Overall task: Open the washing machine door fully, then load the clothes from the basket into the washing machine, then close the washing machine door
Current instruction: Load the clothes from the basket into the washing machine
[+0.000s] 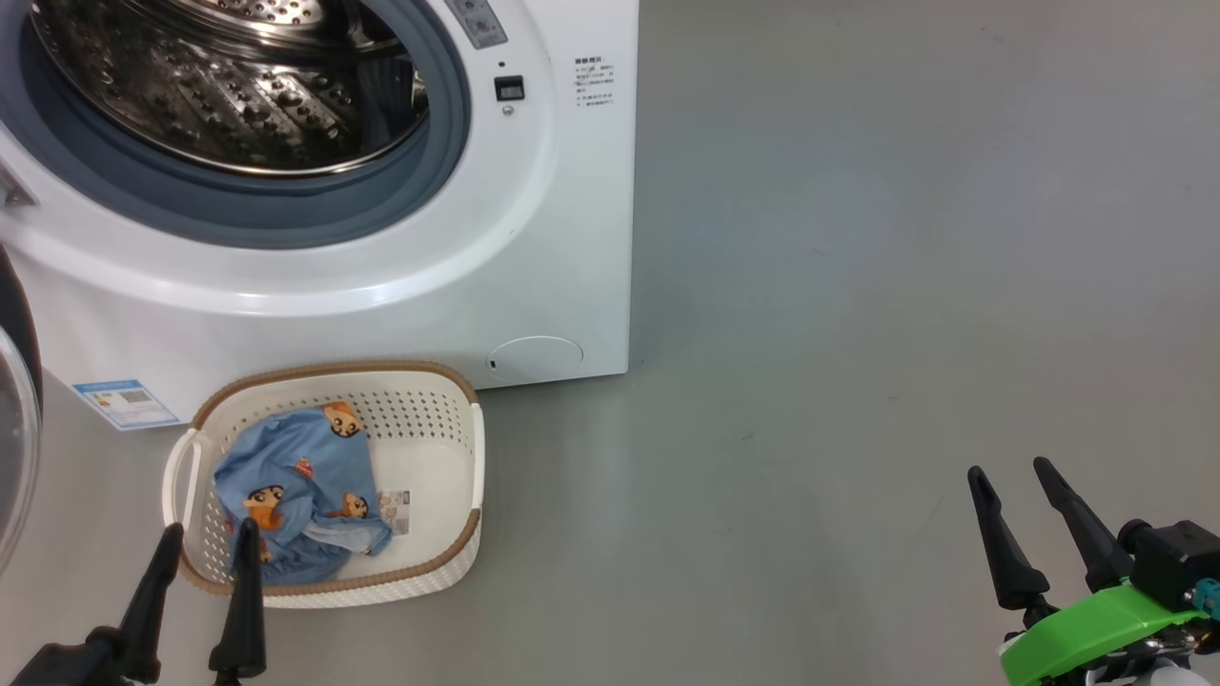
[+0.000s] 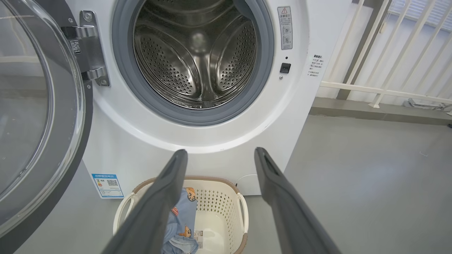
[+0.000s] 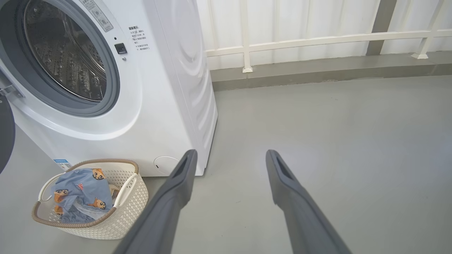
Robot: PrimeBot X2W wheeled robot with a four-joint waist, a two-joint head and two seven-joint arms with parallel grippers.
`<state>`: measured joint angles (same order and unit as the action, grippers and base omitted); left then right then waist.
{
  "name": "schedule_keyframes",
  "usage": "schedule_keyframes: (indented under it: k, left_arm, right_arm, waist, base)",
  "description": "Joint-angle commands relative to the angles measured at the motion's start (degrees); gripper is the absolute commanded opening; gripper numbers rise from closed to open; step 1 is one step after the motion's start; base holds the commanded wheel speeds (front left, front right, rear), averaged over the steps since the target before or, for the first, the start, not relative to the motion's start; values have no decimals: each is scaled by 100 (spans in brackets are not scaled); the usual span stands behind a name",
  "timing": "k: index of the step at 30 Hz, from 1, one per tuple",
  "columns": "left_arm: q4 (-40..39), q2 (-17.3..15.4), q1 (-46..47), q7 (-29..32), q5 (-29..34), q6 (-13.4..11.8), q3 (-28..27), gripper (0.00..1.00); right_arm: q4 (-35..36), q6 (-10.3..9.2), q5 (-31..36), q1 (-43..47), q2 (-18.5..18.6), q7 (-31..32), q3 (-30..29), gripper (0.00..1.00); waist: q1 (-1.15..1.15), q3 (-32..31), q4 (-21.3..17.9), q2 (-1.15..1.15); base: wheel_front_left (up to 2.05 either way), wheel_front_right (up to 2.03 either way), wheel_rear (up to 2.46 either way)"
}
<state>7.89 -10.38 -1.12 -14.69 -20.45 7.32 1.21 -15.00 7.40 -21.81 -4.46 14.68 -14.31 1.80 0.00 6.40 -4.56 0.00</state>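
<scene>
The washing machine [image 1: 400, 276] [image 2: 197, 137] [image 3: 159, 106] stands with its steel drum [image 2: 197, 60] exposed. Its door [image 2: 39, 116] [image 1: 14, 419] is swung wide to the left on its hinge. On the floor in front sits the basket [image 1: 448, 429] [image 2: 226, 211] [image 3: 130, 208], holding the clothes [image 1: 295, 486] [image 2: 182, 218] [image 3: 79, 195], a blue garment with cartoon figures. My left gripper [image 1: 208, 538] [image 2: 220, 153] is open high up, short of the basket, empty. My right gripper [image 1: 1008, 469] [image 3: 229, 155] is open over bare floor, far right of the basket.
A white railing [image 3: 317, 38] [image 2: 388, 70] on a low kerb runs behind and to the right of the machine. Grey floor [image 1: 858, 286] stretches to the right. A paper label [image 1: 394, 510] lies inside the basket beside the garment.
</scene>
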Motion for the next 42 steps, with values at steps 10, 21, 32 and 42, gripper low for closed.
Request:
schedule_keyframes:
  k: [10, 21, 32, 42]
  left_arm:
    - [-95, -145, 178, -31, -224, 16, -214, 100]
    - [-93, -167, 257, -31, -265, 16, -238, 100]
    - [-173, -208, 261, -31, -268, 16, -89, 100]
    - [296, -107, 246, -31, -133, 16, -92, 100]
  right_arm:
    - [159, 9, 28, 14, 96, -69, 137, 100]
    - [178, 9, 38, -42, 66, -69, 163, 100]
    - [188, 9, 48, -74, 44, -69, 160, 100]
    - [195, 9, 67, -119, 15, -69, 223, 100]
  waist:
    - [0, 54, 13, 0]
    - [0, 134, 20, 0]
    - [0, 181, 86, 0]
    - [0, 251, 137, 0]
  base:
    - [55, -73, 18]
    - [158, -187, 29]
    - [128, -138, 9]
    - [13, -13, 0]
